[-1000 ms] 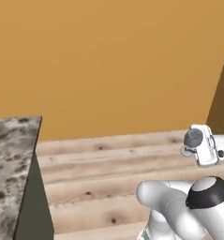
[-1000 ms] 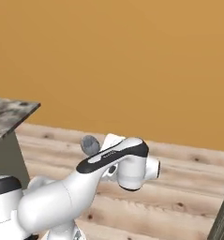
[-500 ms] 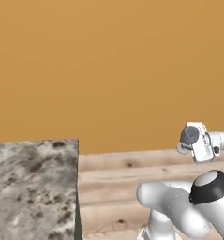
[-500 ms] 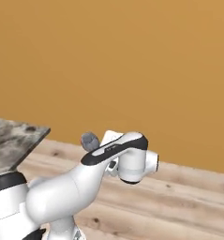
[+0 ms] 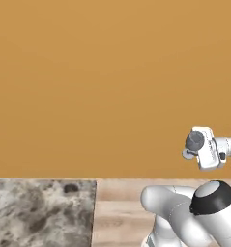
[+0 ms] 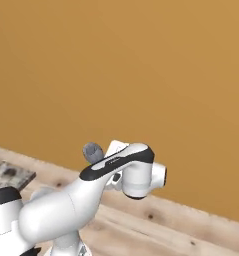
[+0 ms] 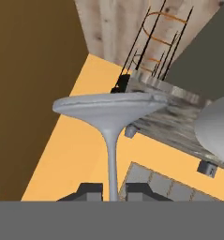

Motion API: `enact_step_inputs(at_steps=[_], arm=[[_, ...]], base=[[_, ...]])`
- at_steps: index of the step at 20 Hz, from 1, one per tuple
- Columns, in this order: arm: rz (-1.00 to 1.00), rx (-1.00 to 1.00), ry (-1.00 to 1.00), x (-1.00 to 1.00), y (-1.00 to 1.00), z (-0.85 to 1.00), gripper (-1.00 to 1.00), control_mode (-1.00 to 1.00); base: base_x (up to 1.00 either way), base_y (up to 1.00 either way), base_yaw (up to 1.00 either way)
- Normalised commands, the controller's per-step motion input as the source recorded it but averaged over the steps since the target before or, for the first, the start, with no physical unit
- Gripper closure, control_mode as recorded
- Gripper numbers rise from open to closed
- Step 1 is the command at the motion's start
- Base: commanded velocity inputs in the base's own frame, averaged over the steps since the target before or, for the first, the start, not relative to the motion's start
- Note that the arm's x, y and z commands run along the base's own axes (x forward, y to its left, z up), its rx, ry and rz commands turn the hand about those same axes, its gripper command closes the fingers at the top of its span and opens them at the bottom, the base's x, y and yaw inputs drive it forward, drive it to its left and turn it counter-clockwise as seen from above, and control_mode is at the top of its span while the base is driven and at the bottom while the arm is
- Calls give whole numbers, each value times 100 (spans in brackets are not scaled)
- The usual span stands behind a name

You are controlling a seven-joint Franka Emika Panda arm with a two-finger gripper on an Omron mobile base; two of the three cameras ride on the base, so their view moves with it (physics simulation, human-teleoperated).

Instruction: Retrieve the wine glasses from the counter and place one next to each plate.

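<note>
Jaws pinch the wine glass (image 7: 108,112) stem, seemingly clear of the counter (image 5: 39,212) edge.

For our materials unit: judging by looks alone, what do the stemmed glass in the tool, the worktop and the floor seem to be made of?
Wine glass: looks like smooth grey glass, though rendered nearly opaque, so hard to confirm; thin stem between the tool fingertips.
Worktop: polished stone, going by its mottled grey and brown speckle.
Floor: pale wood planks, with visible grain, knots and board seams.
</note>
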Motion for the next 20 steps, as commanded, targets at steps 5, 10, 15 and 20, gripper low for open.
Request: enact_step_inputs(at_steps=[5,10,15,20], arm=[[0,0,0,0,0,0,100,100],[0,0,0,0,0,0,100,100],[0,0,0,0,0,0,100,100],[0,0,0,0,0,0,100,100]], base=[[100,-1,26],[100,-6,28],[100,-1,27],[100,0,26]])
